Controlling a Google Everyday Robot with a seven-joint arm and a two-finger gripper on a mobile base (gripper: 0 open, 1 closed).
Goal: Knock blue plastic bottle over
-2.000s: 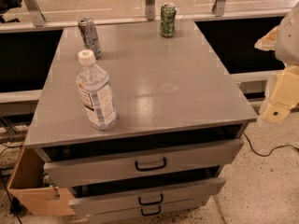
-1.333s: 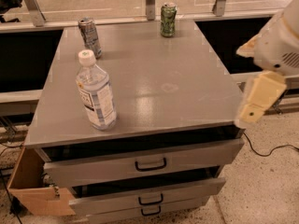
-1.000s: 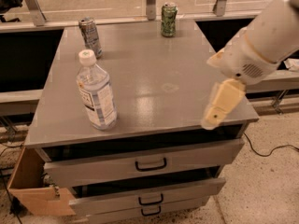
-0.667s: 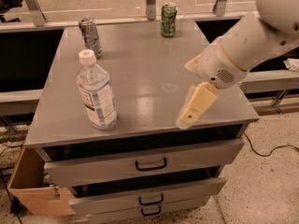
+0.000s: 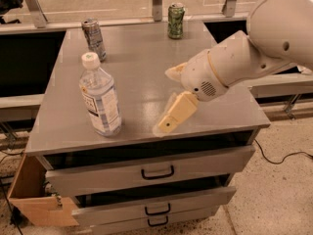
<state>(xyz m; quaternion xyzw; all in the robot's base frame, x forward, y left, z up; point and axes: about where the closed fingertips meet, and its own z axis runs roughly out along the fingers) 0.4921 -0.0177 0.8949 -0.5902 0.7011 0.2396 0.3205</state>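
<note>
Our cream gripper (image 5: 167,125) hangs low over the grey cabinet top (image 5: 137,67); the bluish clear plastic bottle (image 5: 101,101) stands upright, apart, toward the view's left; the gripper is spread wide open.

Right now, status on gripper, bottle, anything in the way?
Gripper low over cabinet top, beside bottle, not touching. Bottle upright. Nothing between them; silver can, green can far back.

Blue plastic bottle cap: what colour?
White cap, camera view; gripper hovers right of the blue plastic bottle.
</note>
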